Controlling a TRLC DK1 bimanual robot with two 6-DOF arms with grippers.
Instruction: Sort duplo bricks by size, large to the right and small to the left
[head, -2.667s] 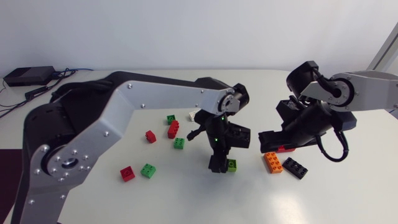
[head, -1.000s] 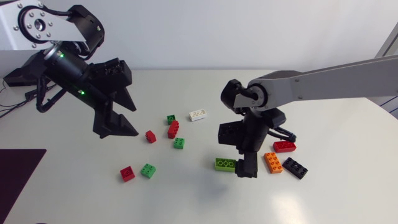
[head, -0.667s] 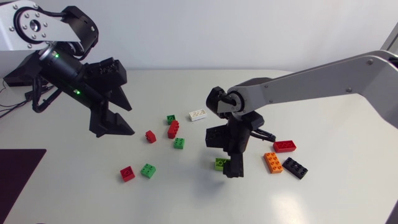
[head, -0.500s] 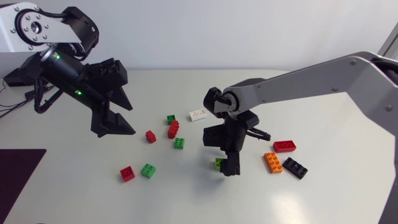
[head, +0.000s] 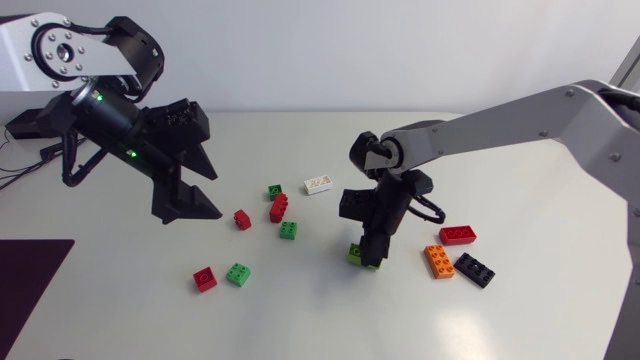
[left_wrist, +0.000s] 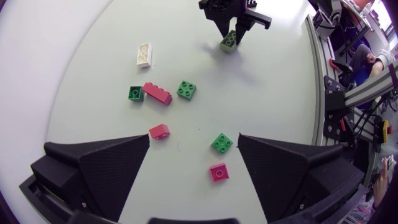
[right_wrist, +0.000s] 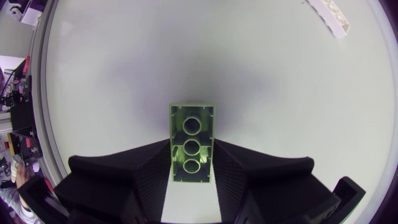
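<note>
Looking down from the head view, the right arm's end effector (head: 372, 245) stands near the middle of the surface (head: 300, 320), pinching a long lime-green plastic brick (head: 357, 255) low over it. Whether the brick touches the surface I cannot tell. A long red brick (head: 457, 235), a long orange brick (head: 438, 261) and a long black brick (head: 474, 269) lie just beyond it toward the right edge, so the large group is on the holding arm's own side. The left end effector (head: 186, 205) is raised over the left half, near a small red brick (head: 204, 279) and a small green brick (head: 238, 273).

From the left wrist view, that end effector's fingers (left_wrist: 99, 165) are spread wide with nothing between them, and the lime-green brick is far ahead.

From the right wrist view, both fingers press the brick's long sides. Its hollow underside faces the camera, and its long axis runs straight ahead of the end effector. A carry toward the right edge looks like the remaining move.
</note>
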